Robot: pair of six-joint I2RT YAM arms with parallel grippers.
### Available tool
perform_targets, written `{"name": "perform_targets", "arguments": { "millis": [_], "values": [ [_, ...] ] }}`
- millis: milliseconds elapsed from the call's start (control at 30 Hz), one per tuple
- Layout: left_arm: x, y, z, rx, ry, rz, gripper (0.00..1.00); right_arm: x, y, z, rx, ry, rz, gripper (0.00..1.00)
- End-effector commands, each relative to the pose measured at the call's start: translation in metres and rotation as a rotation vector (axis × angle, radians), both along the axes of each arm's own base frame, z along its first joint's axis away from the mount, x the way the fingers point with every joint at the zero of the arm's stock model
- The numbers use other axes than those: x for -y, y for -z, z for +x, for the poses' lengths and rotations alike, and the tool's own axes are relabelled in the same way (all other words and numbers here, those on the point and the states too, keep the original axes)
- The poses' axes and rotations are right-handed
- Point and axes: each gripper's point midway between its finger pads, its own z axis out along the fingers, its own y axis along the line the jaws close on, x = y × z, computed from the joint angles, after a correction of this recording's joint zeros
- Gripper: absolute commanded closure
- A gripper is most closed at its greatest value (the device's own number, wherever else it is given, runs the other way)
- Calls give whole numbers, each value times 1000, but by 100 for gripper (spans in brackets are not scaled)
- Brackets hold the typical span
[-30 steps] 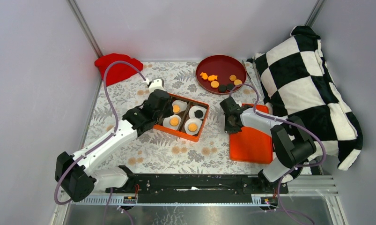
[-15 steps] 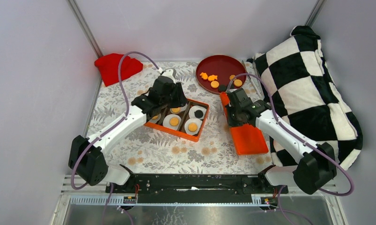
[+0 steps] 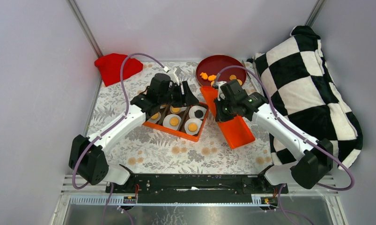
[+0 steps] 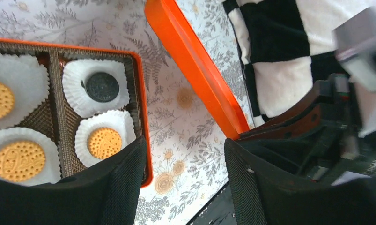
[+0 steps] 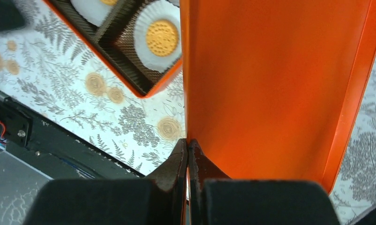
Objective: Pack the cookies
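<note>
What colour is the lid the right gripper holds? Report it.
Lid: orange, clearest in right wrist view.

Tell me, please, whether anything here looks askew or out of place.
The orange lid stands out: it hangs at a slant beside the box, pinched by one rim in the right gripper, not lying flat. The cookies in the box sit tidily in their paper cups; nothing spilled.
</note>
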Motion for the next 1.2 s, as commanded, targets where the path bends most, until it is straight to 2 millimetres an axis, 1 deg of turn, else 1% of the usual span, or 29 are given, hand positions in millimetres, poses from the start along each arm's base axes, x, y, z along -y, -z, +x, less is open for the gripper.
{"name": "perform_targets", "arguments": {
  "millis": [0,100,267,367,500,633,733,800,833,900,933,967,1000,1067,1133,1167],
  "values": [
    [8,14,-13,-53,49,-50,33,-31,-30,5,75,-116,53,100],
    [8,22,-15,-69,49,-49,33,-44,-29,4,63,-156,65,100],
    [12,19,-13,-62,44,-75,31,-61,-24,1,43,-200,69,100],
    [14,19,-13,-59,42,-91,28,-72,-27,-1,45,-223,86,100],
    [16,32,-14,-86,40,-82,28,-82,-35,-2,64,-235,111,100],
    [13,51,-17,-123,27,-64,28,-90,-50,-4,93,-248,139,100],
    [12,59,-17,-137,18,-58,28,-96,-58,-7,103,-266,156,100],
    [13,61,-16,-141,16,-57,31,-100,-60,-10,103,-280,167,100],
    [14,60,-14,-139,16,-58,32,-102,-60,-11,102,-285,169,100],
    [16,59,-13,-142,20,-60,39,-105,-58,-13,96,-295,170,100],
    [17,59,-12,-144,21,-61,45,-107,-58,-13,95,-300,170,100],
    [17,58,-11,-147,18,-58,53,-108,-57,-14,94,-305,167,100],
    [17,58,-10,-148,15,-55,63,-109,-57,-16,94,-310,165,100],
    [16,58,-8,-156,0,-40,76,-111,-58,-18,101,-318,167,100],
    [13,58,-6,-156,-15,-19,86,-112,-62,-20,117,-321,167,100],
    [11,58,-5,-153,-25,-11,90,-112,-64,-20,129,-321,165,100]
  ]
}}
